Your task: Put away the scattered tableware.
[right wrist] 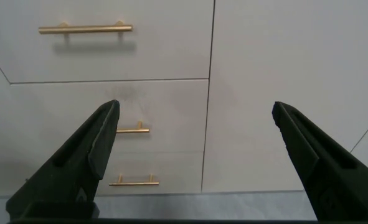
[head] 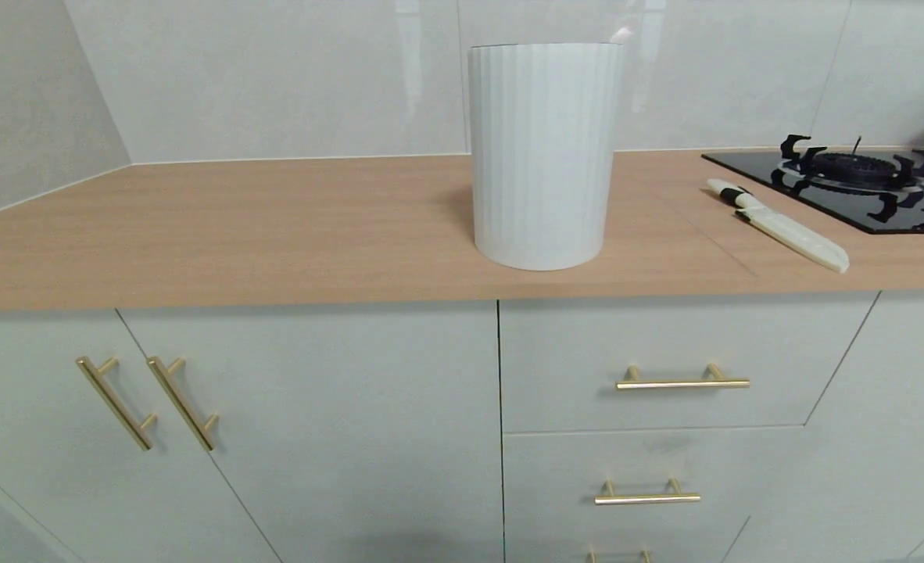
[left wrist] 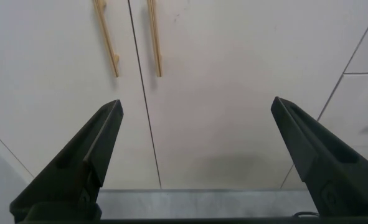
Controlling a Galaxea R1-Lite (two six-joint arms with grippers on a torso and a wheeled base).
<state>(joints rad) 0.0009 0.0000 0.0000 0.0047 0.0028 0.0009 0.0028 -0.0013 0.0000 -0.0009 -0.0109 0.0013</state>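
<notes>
The ribbed container is plain white, its wall lined with fine vertical flutes. Under it, the countertop is light brown with straight wood grain. Right of the container, the knife is cream-white with a black band at the handle, and the gas hob beyond is glossy black. Below the container, the cabinet fronts are pale grey-white with brass-gold bar handles. The wall tiles behind it are glossy off-white. The left gripper and right gripper are matt black.
</notes>
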